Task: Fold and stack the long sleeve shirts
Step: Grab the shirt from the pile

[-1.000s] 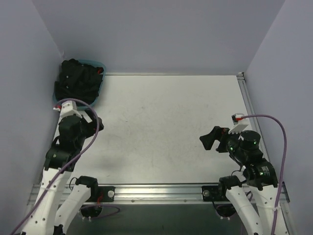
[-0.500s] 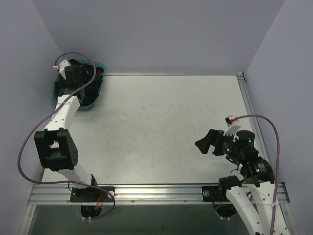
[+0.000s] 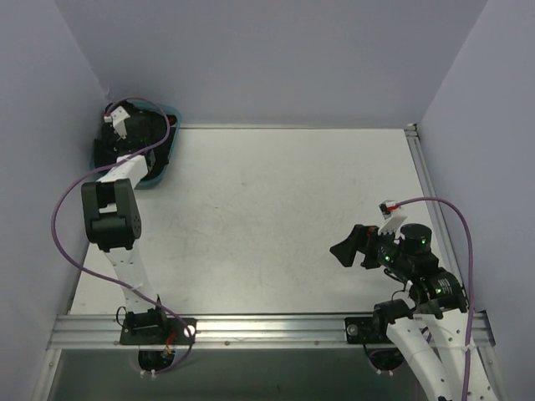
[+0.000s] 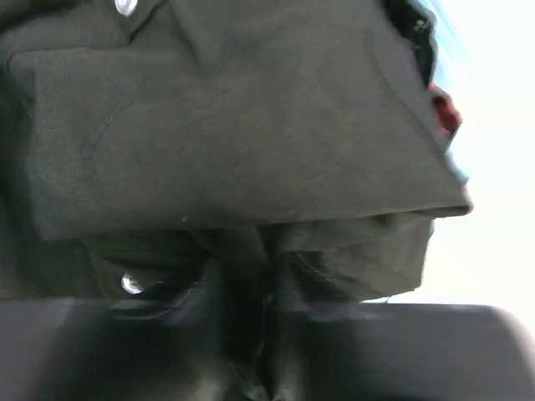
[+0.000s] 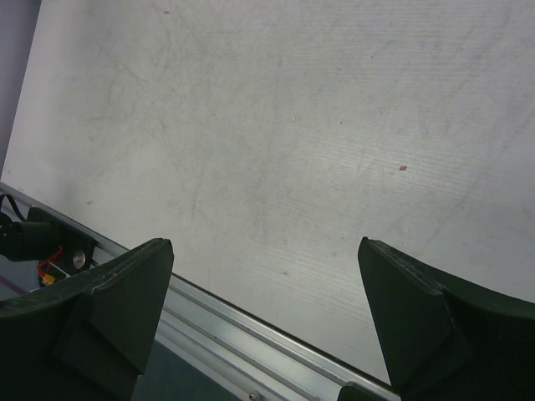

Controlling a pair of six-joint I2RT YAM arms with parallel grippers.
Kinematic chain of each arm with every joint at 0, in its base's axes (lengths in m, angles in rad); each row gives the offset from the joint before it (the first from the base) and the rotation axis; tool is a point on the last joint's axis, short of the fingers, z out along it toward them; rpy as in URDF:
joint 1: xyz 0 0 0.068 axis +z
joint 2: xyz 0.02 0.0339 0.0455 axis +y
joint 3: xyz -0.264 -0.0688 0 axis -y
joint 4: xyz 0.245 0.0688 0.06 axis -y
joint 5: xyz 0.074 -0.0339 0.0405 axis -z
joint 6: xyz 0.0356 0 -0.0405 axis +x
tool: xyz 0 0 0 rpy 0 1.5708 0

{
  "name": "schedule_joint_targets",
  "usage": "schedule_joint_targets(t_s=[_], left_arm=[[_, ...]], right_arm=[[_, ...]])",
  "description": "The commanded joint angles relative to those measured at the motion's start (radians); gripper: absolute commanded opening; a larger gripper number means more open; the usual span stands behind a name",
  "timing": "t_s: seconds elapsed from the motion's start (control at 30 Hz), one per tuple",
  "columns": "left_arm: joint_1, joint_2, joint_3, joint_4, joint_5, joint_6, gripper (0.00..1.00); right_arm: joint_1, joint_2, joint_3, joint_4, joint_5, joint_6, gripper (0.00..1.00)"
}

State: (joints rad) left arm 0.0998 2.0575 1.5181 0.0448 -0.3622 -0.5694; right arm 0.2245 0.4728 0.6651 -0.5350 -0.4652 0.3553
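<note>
Shirts (image 4: 251, 125): black collared cloth, heaped in teal plastic basket (image 3: 170, 161).
Left tool (image 3: 140, 132): pressed into them; clenching the cloth.
Right tool (image 5: 263, 255): released, above white tabletop (image 3: 284, 200).

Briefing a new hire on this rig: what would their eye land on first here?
The left gripper, with its arm stretched right out, is down in the teal basket at the far-left corner. Black shirts with pale buttons fill the left wrist view, where the jaws are closing on the cloth. The right gripper hangs open over the table at near right.
</note>
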Motion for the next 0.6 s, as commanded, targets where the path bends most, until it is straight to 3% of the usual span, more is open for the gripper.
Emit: schedule_joint_targets(t_s=[0.0,0.07,0.3,0.4,0.57], left_arm=[[0.008,-0.055,0.053,0.177,-0.015,0.055,0.12],[0.006,-0.120,0.054,0.201,-0.003,0.072,0.00],[-0.077,-0.351,0.141,0.187,0.039,0.212,0.00],[-0.179,-0.431,0.244,0.132,0.035,0.345,0.00],[-0.366,-0.557,0.373,-0.002,0.107,0.375,0.00]], right_arm=[[0.009,0.004,0.001,0.010,-0.033,-0.019,1.00],[0.010,0.007,0.005,0.009,-0.032,-0.022,1.00],[0.012,-0.010,0.056,-0.013,-0.015,-0.032,1.00],[0.013,-0.019,0.108,-0.040,0.013,-0.047,1.00],[0.013,-0.036,0.188,-0.083,0.066,-0.065,1.00]])
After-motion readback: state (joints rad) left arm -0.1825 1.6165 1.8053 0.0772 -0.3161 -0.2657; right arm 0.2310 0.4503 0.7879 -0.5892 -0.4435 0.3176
